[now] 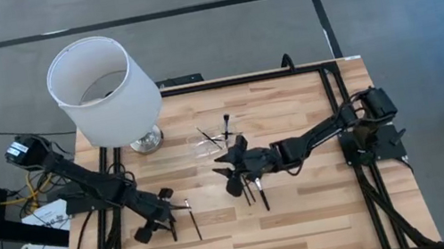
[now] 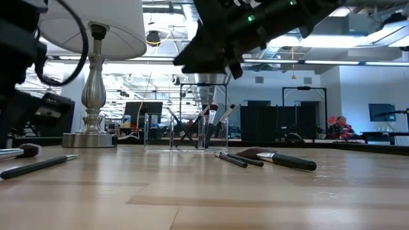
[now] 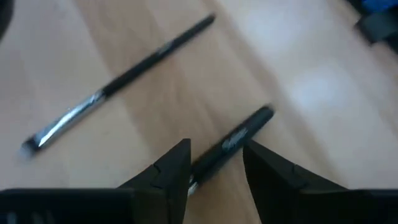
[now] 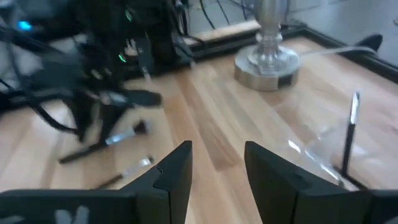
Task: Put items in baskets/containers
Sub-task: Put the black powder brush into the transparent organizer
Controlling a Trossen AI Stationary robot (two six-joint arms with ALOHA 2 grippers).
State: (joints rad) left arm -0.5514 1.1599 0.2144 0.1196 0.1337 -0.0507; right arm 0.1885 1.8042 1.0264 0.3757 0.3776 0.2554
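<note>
My left gripper [image 1: 165, 214] is low over the table's near left part and open. Its fingers [image 3: 177, 165] stand on either side of a black-handled brush [image 3: 239, 137]. A second brush [image 3: 118, 84] lies just beside it [image 1: 195, 223]. My right gripper [image 1: 225, 172] hovers open and empty above mid-table [image 4: 217, 158], next to the clear holder [image 1: 210, 144]. The holder [image 2: 185, 131] stands on the table with several brushes leaning inside. Three more brushes [image 1: 256, 194] lie on the table below the right gripper; in the low view one of them [image 2: 281, 159] shows nearest. My left gripper has the brush between its open fingers, with the silver ferrule end [image 3: 194, 182] by them and the handle [image 3: 261, 118] pointing away. The fingers slant down at it from the table's left. I cannot tell whether a finger touches it.
A lamp with a big white shade [image 1: 103, 90] and a silver base [image 2: 89, 137] stands at the far left, close to the holder. Black rails [image 1: 335, 96] run along the table's far and right edges. Bare wood lies near the front edge [image 1: 311, 227].
</note>
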